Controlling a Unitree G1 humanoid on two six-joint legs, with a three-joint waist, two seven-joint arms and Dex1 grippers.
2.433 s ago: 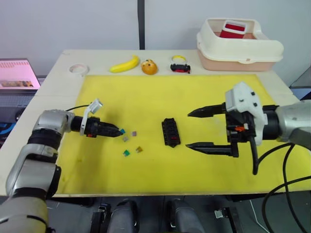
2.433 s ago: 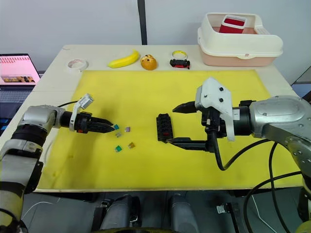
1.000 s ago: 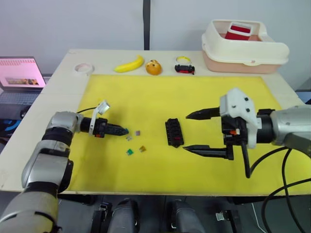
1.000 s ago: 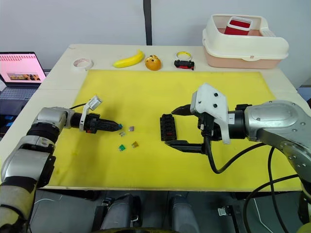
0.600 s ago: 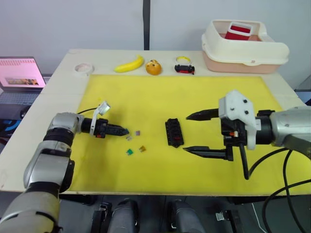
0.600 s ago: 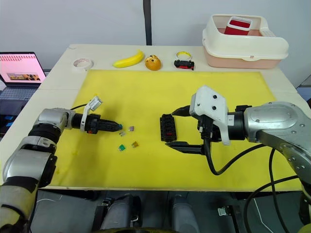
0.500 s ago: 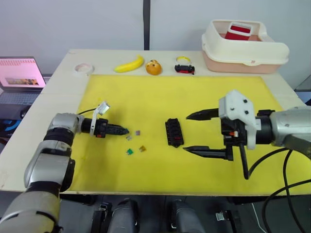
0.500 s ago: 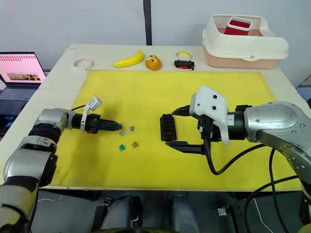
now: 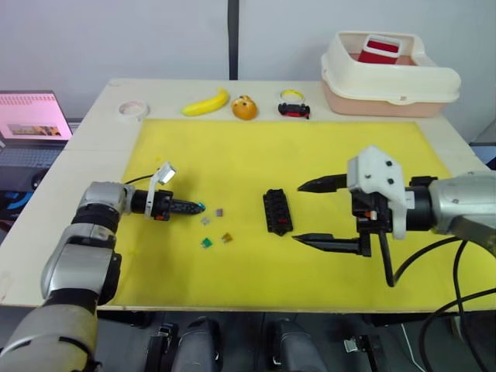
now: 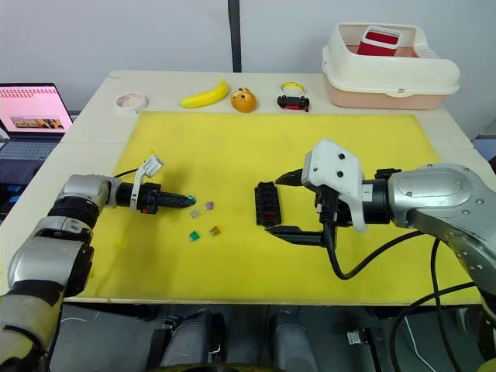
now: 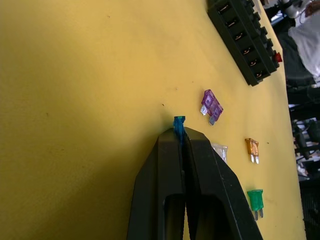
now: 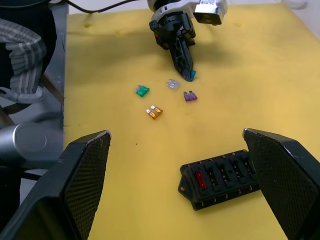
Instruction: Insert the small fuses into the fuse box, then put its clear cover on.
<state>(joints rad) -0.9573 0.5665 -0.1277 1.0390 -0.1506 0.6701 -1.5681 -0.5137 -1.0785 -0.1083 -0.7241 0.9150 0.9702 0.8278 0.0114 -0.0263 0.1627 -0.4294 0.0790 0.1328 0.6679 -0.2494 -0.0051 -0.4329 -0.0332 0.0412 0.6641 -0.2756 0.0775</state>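
My left gripper [image 11: 178, 131] is shut on a teal fuse [image 11: 178, 123], which stands on edge between the fingertips, low over the yellow mat [image 9: 263, 155]. Just beyond the tips lie a purple fuse [image 11: 211, 105], a grey fuse [image 11: 219, 150], an amber fuse [image 11: 252, 149] and a green fuse [image 11: 255, 200]. The black fuse box [image 9: 276, 211] lies mid-mat with a red fuse [image 12: 199, 180] in an end slot. My right gripper [image 9: 298, 212] hangs wide open just right of the fuse box, holding nothing. The clear cover is out of view.
Along the table's back edge sit a tape roll [image 9: 134, 109], a banana [image 9: 206, 102], an orange toy [image 9: 243, 107], a small black-and-red item [image 9: 291, 109] and a cream bin [image 9: 391, 77]. A laptop [image 9: 31, 116] stands off the left side.
My left gripper's fingers have closed on the teal fuse, staying at about the same spot. The right arm has held still.
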